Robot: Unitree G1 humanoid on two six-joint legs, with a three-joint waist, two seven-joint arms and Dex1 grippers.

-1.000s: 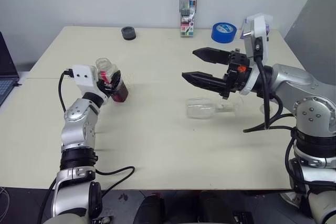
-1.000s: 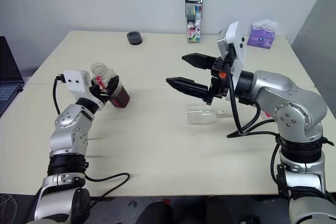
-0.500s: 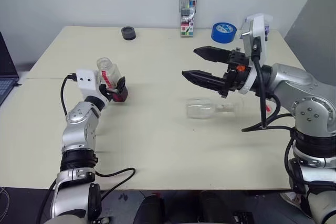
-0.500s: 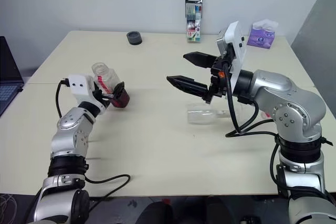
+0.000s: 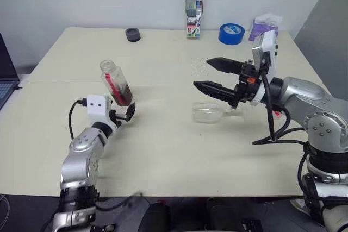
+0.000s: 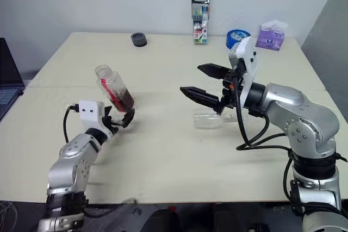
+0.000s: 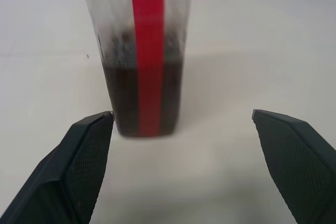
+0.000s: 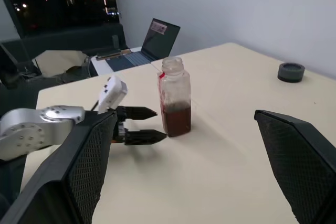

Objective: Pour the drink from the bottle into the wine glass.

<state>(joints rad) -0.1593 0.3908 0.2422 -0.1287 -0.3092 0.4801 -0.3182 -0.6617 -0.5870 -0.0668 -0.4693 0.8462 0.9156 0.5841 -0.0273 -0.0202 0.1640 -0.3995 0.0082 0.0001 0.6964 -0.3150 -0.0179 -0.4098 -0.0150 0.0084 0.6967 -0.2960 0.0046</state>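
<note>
The bottle [image 5: 115,82] stands upright on the table's left half, a clear squarish one with a red label strip and an uncapped neck. The dark red-brown drink [image 7: 126,98] fills its lower part. My left gripper [image 5: 126,113] is open just in front of it, fingers [image 7: 84,150] apart and touching nothing. The wine glass [image 5: 209,112] lies on its side near the table's middle, bowl to the left and stem to the right. My right gripper [image 5: 202,73] hovers open above the glass and points left toward the bottle [image 8: 175,98].
At the table's far edge are a tall marker case [image 5: 194,5], a blue tape roll [image 5: 231,32], a purple tissue pack [image 5: 265,25] and a small black round object [image 5: 132,34]. A laptop [image 8: 157,35] sits off the left side.
My left gripper opened, let go of the bottle and drew back and down toward me. The bottle now stands free. My right gripper sank slightly and shifted right, still open.
</note>
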